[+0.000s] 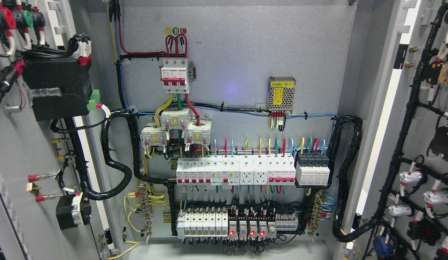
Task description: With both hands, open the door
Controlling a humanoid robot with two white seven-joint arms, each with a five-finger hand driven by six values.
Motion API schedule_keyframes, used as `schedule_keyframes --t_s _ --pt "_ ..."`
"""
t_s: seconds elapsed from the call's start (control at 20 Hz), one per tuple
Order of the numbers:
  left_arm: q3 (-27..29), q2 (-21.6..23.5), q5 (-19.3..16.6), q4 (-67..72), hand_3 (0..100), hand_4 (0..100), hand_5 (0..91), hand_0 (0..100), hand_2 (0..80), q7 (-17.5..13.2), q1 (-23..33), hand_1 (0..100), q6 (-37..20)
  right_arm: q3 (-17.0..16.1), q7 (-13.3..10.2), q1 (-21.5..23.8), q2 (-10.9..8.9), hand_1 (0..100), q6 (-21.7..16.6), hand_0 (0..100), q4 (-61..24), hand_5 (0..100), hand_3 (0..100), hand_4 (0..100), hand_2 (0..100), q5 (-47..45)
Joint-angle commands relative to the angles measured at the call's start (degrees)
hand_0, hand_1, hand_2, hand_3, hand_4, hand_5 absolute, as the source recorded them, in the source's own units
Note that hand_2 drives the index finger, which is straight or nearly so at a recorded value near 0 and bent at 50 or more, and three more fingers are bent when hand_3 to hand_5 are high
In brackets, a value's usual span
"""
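Nearest, left door [14, 151] and right door [422, 144] swung fully open, flanking the main breaker [176, 76] on the cabinet backplate [245, 54]. Opening step judged complete; next move, if any, likely only withdrawal. No hands in view, so finger state and spacing from the doors cannot be told.

The light is bright and even, coming from the front. The grey back panel [238, 54] shows a faint bluish glare spot at the middle. The white door edge [381, 126] is overexposed. Focus is sharp, shadows soft.
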Motion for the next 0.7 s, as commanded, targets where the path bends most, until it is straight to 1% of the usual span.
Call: schedule_keyframes --t_s 0.0,0.2,0.25,0.35,0.65 --pt "-0.02 -0.01 0.00 1.32 0 0 0.0 0 0.0 0.00 0.00 0 -0.03 1.33 -0.54 -0.10 1.79 0 0.01 0 0.90 0 0 0 0 0.52" --pt "-0.02 0.07 0.00 1.32 0 0 0.0 0 0.0 0.00 0.00 0 -0.03 1.68 -0.54 -0.54 1.79 0 0.01 0 0.98 0 0 0 0 0.35" --pt "-0.02 0.07 0.00 1.32 0 0 0.0 0 0.0 0.00 0.00 0 -0.03 2.47 -0.54 -0.63 1.79 0 -0.08 0 1.07 0 0 0 0 0.44" --pt "-0.02 0.16 0.00 1.23 0 0 0.0 0 0.0 0.00 0.26 0 -0.03 3.00 -0.54 -0.71 1.79 0 -0.08 0 1.07 0 0 0 0 0.35" --pt "-0.19 0.34 0.00 -2.81 0 0 0.0 0 0.0 0.00 0.88 0 -0.03 2.65 -0.54 -1.07 1.70 0 -0.08 0 1.07 0 0 0 0 0.44"
